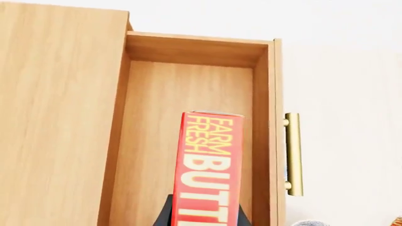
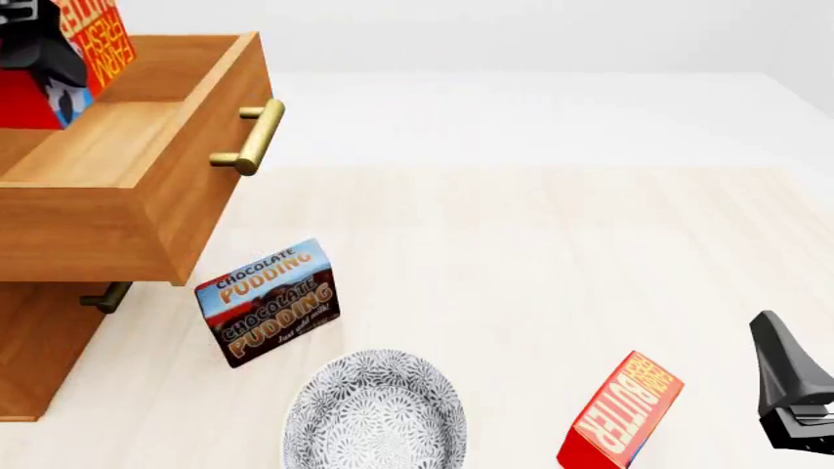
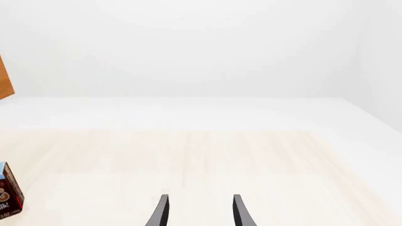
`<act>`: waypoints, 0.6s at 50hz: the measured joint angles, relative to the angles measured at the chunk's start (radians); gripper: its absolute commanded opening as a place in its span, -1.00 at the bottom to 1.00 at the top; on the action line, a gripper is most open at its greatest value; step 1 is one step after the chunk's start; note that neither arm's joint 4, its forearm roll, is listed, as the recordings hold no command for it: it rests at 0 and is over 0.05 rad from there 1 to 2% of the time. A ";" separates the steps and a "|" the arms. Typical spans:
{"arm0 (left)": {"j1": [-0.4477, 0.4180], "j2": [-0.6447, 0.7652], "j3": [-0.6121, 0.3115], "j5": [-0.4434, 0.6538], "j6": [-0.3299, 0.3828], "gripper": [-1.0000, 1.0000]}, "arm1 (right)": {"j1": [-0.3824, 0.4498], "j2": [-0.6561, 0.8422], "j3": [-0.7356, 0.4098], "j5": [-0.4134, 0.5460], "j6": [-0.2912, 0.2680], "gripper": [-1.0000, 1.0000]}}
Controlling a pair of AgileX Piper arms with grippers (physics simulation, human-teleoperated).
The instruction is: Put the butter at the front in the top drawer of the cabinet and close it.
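Note:
My left gripper (image 1: 204, 220) is shut on a red butter carton (image 1: 210, 169) and holds it upright over the open top drawer (image 1: 188, 94) of the cabinet (image 1: 56, 117). In the front view the carton (image 2: 102, 39) and left gripper (image 2: 53, 54) are at the far left, above the pulled-out top drawer (image 2: 144, 147) with its brass handle (image 2: 254, 137). A second butter carton (image 2: 623, 415) stands tilted at the front right. My right gripper (image 2: 782, 362) is just right of it, open and empty, and shows in the right wrist view (image 3: 199, 207).
A chocolate pudding box (image 2: 268, 303) stands in front of the cabinet (image 2: 39, 352), below the open drawer. A patterned grey bowl (image 2: 375, 410) sits at the front middle. The lower drawer's handle (image 2: 104, 296) shows under the top drawer.

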 measured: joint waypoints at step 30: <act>-0.010 0.063 0.082 -0.098 -0.067 -1.00 | 0.000 0.000 0.000 0.000 0.000 1.00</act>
